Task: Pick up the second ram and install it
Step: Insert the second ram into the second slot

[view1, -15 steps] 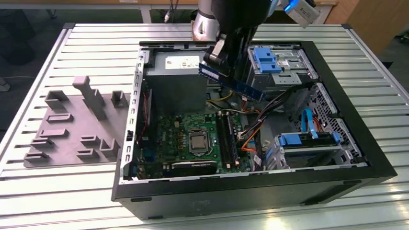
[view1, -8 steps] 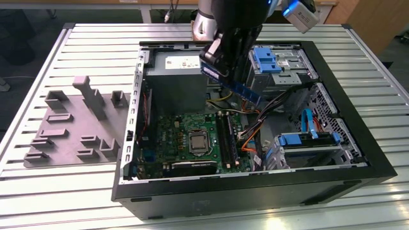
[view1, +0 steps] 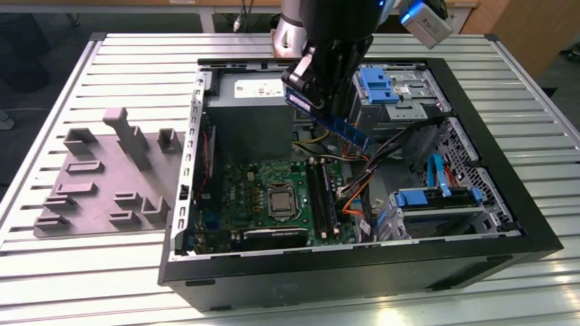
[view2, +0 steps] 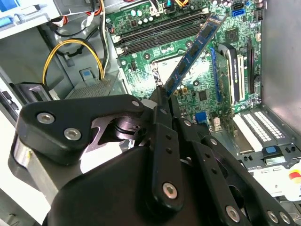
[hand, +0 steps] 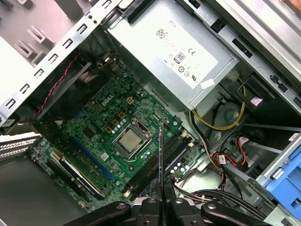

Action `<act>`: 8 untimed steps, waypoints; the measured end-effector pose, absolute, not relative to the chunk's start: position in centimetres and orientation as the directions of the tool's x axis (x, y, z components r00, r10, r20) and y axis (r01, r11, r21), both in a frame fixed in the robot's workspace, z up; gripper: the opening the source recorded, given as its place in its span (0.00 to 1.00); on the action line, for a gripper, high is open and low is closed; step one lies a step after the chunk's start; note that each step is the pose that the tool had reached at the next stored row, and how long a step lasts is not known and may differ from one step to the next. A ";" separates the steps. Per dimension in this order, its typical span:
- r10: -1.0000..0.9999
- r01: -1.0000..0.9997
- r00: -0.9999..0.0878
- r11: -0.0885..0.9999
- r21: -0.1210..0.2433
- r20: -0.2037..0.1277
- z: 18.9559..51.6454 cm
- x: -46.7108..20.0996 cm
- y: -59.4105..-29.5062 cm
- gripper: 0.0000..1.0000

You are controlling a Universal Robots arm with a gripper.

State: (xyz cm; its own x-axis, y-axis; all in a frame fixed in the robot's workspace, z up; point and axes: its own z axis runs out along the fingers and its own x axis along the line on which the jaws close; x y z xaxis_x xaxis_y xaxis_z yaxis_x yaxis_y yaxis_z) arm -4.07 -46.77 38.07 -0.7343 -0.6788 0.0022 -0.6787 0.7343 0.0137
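Observation:
My gripper (view1: 306, 100) hangs above the open computer case (view1: 507, 224), shut on the middle of the second ram (view1: 333, 124). The ram is a thin blue-green strip, tilted down toward the motherboard (view1: 258, 193). In the second wrist view the ram (view2: 195, 49) sticks out from the gripper (view2: 162, 94) over the board. In the first wrist view the ram (hand: 160, 157) shows edge-on between the fingertips (hand: 151, 203). It is held in the air above the long black slot rails (hand: 146, 175), which lie beside the processor socket (hand: 128, 141). These slot rails (view1: 321, 197) run along the board's edge at the exterior view's right.
The grey power-supply box (view1: 246, 115) fills the case's far left corner. Orange, yellow and black cables (view1: 358, 180) and blue drive cages (view1: 435, 200) crowd the exterior view's right. A grey holder tray (view1: 104, 180) lies on the slatted metal table (view1: 91, 285), outside the case.

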 end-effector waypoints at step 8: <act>-0.677 -0.677 -0.736 0.736 0.014 0.002 38.1 -4.1 -46.8 0.14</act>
